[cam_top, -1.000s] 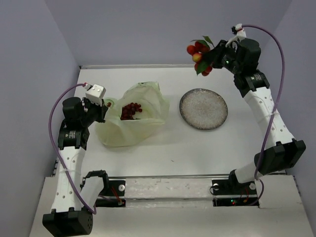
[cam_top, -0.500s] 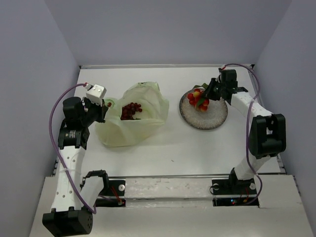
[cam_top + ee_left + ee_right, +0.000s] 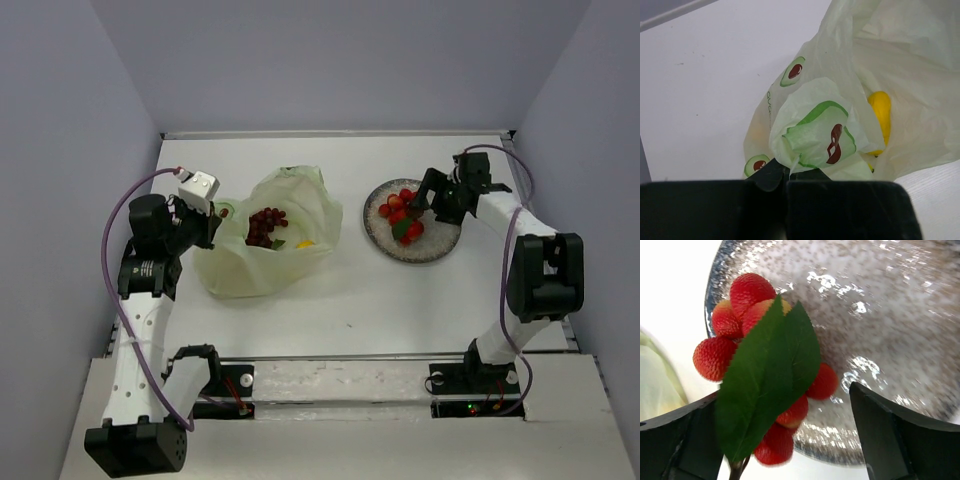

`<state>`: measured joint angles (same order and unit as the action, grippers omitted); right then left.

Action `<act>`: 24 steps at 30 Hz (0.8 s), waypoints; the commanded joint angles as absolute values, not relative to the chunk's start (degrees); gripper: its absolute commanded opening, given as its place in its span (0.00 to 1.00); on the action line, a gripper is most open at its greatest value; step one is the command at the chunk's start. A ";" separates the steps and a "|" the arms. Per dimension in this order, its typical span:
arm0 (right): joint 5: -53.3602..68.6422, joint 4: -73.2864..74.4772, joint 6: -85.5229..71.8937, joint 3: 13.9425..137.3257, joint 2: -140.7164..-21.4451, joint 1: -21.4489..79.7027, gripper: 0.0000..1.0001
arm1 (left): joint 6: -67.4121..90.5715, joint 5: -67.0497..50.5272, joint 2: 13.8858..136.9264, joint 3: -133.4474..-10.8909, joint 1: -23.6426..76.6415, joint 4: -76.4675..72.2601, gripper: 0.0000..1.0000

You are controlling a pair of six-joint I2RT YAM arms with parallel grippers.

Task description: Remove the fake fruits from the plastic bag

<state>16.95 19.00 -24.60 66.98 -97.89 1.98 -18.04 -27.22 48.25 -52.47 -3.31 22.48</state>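
**A:** Red berry cluster (image 3: 747,295): bumpy, glossy berries with two saw-edged green leaves (image 3: 770,375) draped over them. It's lying on the left part of the speckled grey plate (image 3: 890,315).

**B:** And the right gripper (image 3: 784,390) is spread wide either side of it, gripping nothing.

**A:** Over to the plastic bag (image 3: 815,135): pale, crinkly, avocado prints, slumped on the white table (image 3: 400,300) left of the plate. Dark grapes (image 3: 265,225) and a yellow fruit (image 3: 880,112) show inside.

**B:** The left gripper (image 3: 787,172) is pinched tight on a fold of the bag's edge.
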 commanded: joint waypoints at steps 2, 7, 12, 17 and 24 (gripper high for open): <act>6.71 31.95 -17.68 75.66 -91.06 2.81 1.00 | -20.03 -29.71 47.64 -56.16 -2.64 23.02 0.00; -9.89 41.12 -8.29 90.04 -87.20 21.68 0.99 | -22.84 -30.32 46.76 -56.08 -2.02 24.25 0.00; -1.43 34.67 -6.94 102.10 -87.97 36.80 0.90 | -23.38 -29.01 46.06 -55.20 -1.50 24.43 0.00; 14.02 23.23 -8.25 104.50 -93.06 49.72 0.81 | -24.17 -27.34 45.27 -55.20 -0.62 25.13 0.00; 13.98 22.41 -13.01 108.81 -108.00 51.15 0.51 | -25.05 -26.36 43.59 -54.93 -0.35 26.45 0.00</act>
<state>13.30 22.98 -10.70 108.20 -100.84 51.79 -23.92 -26.61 45.04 -54.08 -0.69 26.06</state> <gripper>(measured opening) 0.548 0.048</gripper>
